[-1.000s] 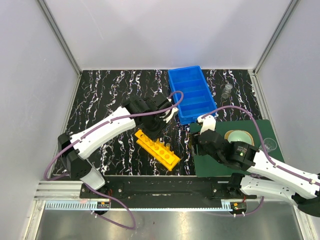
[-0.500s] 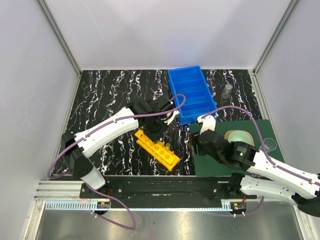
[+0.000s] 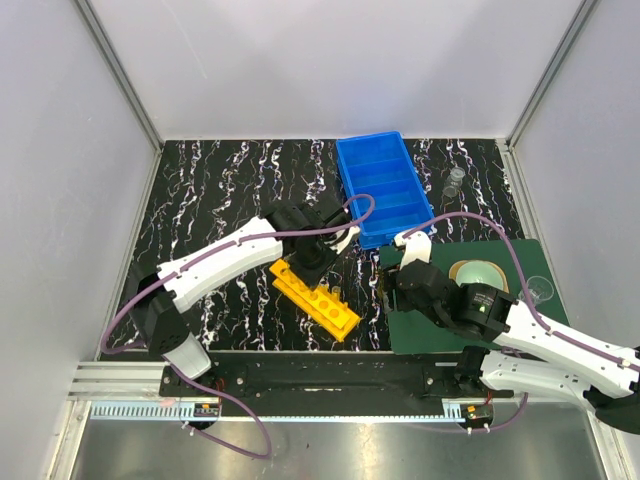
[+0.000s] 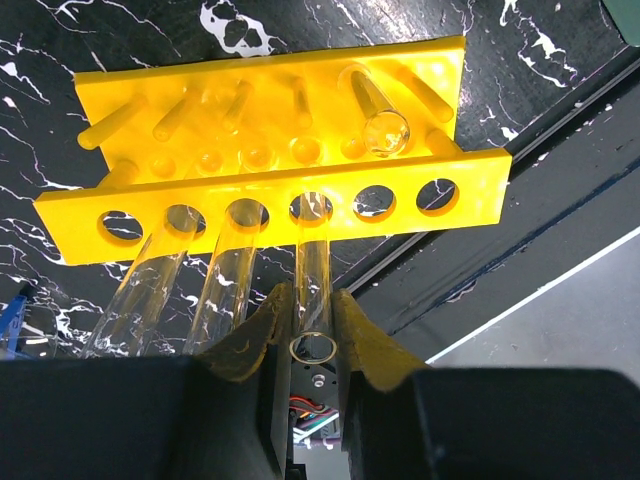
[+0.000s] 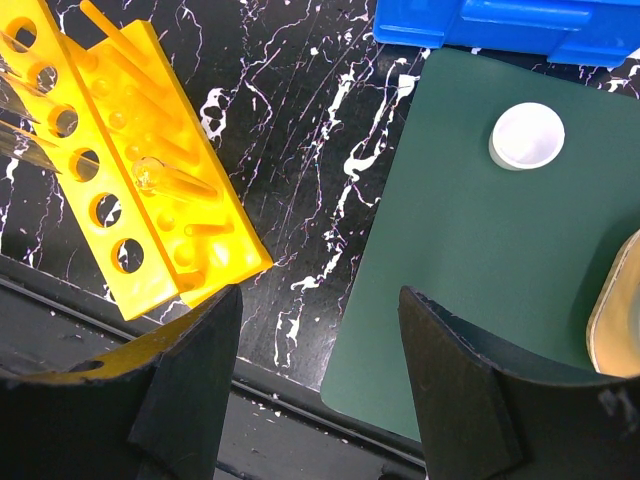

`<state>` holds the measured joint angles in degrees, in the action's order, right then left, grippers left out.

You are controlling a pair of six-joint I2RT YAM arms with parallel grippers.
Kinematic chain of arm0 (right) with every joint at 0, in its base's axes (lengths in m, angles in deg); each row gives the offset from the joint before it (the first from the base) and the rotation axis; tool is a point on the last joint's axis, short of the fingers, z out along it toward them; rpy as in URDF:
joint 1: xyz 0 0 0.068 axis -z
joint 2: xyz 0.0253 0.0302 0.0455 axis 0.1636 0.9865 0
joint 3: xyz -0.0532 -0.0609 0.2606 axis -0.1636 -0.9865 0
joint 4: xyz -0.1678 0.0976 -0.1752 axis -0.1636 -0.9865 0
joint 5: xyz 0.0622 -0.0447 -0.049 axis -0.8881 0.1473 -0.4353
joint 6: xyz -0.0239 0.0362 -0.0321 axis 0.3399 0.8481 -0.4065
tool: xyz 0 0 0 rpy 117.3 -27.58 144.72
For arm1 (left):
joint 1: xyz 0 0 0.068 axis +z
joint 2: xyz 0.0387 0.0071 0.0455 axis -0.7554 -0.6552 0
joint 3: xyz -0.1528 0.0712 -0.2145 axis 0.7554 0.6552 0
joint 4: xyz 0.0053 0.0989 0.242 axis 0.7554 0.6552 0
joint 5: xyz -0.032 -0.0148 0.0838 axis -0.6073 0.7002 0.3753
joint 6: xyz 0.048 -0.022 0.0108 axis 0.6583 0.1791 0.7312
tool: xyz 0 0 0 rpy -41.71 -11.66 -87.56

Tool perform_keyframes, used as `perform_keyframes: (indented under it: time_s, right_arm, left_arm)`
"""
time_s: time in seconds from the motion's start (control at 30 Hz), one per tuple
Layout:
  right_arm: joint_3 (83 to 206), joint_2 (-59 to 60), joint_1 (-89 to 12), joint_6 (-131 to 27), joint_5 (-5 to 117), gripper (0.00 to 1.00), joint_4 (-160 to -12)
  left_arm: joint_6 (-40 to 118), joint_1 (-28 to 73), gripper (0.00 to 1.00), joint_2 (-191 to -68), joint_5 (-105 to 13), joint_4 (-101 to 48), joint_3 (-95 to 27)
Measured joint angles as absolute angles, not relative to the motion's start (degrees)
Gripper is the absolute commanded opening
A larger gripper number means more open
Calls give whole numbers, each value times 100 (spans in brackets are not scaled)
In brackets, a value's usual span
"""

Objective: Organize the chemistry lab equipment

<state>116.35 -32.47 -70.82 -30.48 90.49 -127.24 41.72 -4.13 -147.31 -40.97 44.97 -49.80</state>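
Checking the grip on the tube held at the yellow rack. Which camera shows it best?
Left wrist: tube pinched between the left fingers, far end at a rack hole. Top view hides it under the left gripper; right wrist catches only faint glass at its edge.

This looks like a robotics laboratory cell, not a home or a shop. Plain pale wall panels (image 3: 300,70) in aluminium frames (image 3: 123,80) close the counter (image 3: 200,180) on three sides, and the counter has a black surface with white veins. Two white arms (image 3: 215,262) are bolted to a metal rail (image 3: 110,380) at its near edge. The left claw (image 4: 312,315) holds a glass tube (image 4: 313,265) that passes through a hole of a yellow rack (image 4: 150,215) just ahead of it, with other glass tubes (image 4: 228,285) beside. Ahead of the right claw (image 5: 320,310) lie a dark green mat (image 5: 470,270) and, further away, a blue bin (image 5: 500,25).
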Motion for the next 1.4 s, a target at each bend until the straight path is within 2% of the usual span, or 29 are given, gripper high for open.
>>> perform_keyframes:
  time_s: [0.43, 0.73, 0.93, 1.3, 1.33, 1.37, 1.4]
  right_arm:
    - [11627, -3247, -7082, -3032, 9049, 70, -12726]
    - [11627, -3244, -7082, -3030, 9049, 70, -12726]
    - [11627, -3244, -7082, -3030, 9049, 70, -12724]
    - [11627, -3227, -7082, -3030, 9049, 70, -12726]
    - [11627, -3216, -7082, -3030, 9047, 70, -12724]
    - [11627, -3203, -7082, -3030, 9049, 70, -12726]
    - [11627, -3192, -7082, -3030, 9047, 70, -12726]
  left_arm:
    - [4170, -413, 6, -14733, -4139, 4213, -4695]
    - [4167, -413, 19, -14731, -4137, 4103, -4599]
    - [4167, -413, 40, -14700, -4123, 4005, -4457]
    - [4165, -419, 68, -14619, -4137, 3966, -4361]
    - [4165, -419, 78, -14602, -4137, 3966, -4361]
    - [4172, -419, 98, -14584, -4137, 3970, -4361]
    - [4191, -419, 99, -14567, -4137, 3968, -4361]
